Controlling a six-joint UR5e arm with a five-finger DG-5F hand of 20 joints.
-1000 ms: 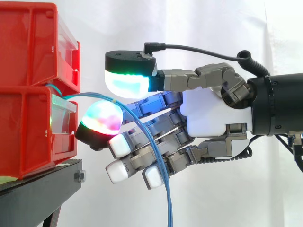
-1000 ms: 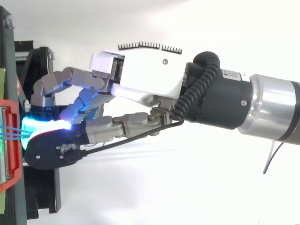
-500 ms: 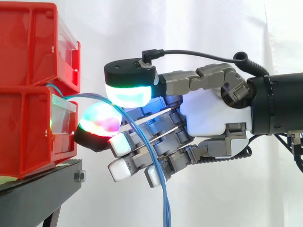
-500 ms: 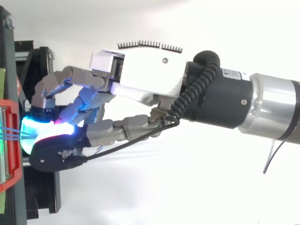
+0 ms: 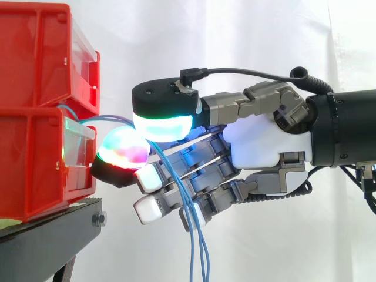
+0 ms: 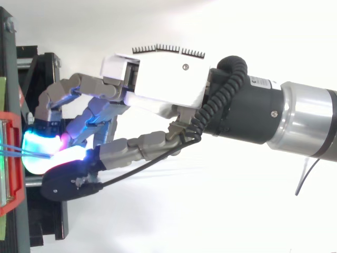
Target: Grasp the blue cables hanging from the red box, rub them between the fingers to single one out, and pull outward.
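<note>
Thin blue cables (image 5: 94,119) leave the front of the lower red box (image 5: 29,164), pass between my pads and hang down as separate strands (image 5: 192,258). My hand (image 5: 264,144) reaches in from the right, level with that box. Its thumb pad (image 5: 164,124), glowing green and cyan, presses down on the cables. A finger pad (image 5: 122,150) glowing red, green and blue sits just under them. The other fingers curl below, with the strands running across them. From above, the cables (image 6: 10,151) enter the glowing pads (image 6: 42,155) next to the box front.
A second red box (image 5: 35,53) is stacked on the lower one. Both rest on a black stand (image 5: 47,241) at the left. A white curtain hangs behind. Open space lies below and right of the hand.
The thumb pad has come down onto the cables and slid sideways across the finger pad. The hanging strands have shifted left and spread apart. The arm has stayed in place.
</note>
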